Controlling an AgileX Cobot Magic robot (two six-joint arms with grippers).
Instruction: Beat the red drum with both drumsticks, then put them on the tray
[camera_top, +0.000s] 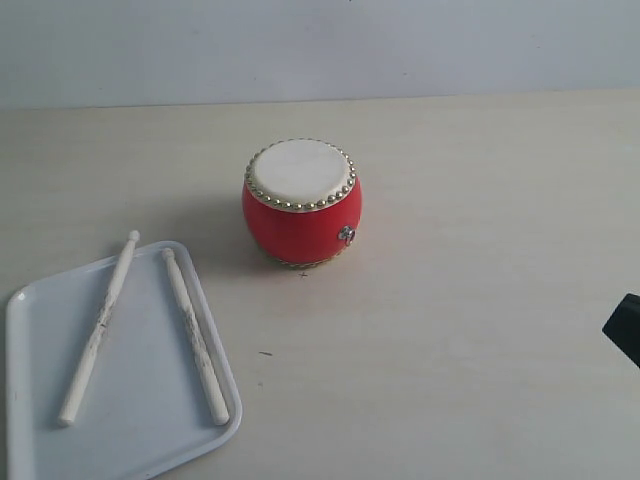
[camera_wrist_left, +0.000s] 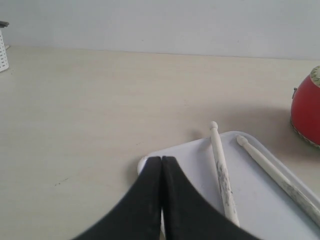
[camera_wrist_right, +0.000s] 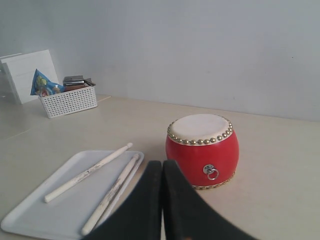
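Note:
The red drum (camera_top: 301, 205) stands upright mid-table, cream skin up, with a metal ring on its side; it also shows as the drum (camera_wrist_right: 202, 149) and at the edge as the drum (camera_wrist_left: 307, 107). Both drumsticks lie on the white tray (camera_top: 140, 420) at the front left: one stick (camera_top: 99, 328) with its tip over the far rim, the other stick (camera_top: 196, 337) beside it. My left gripper (camera_wrist_left: 162, 159) is shut and empty above the tray's corner. My right gripper (camera_wrist_right: 162, 163) is shut and empty, well to the right of the drum; in the exterior view only a dark piece of the right arm (camera_top: 625, 328) shows at the right edge.
A white mesh basket (camera_wrist_right: 70, 100) with packets and a white box (camera_wrist_right: 25, 75) stand far off on the table near the wall. A corner of a white basket (camera_wrist_left: 3, 50) shows in the left wrist view.

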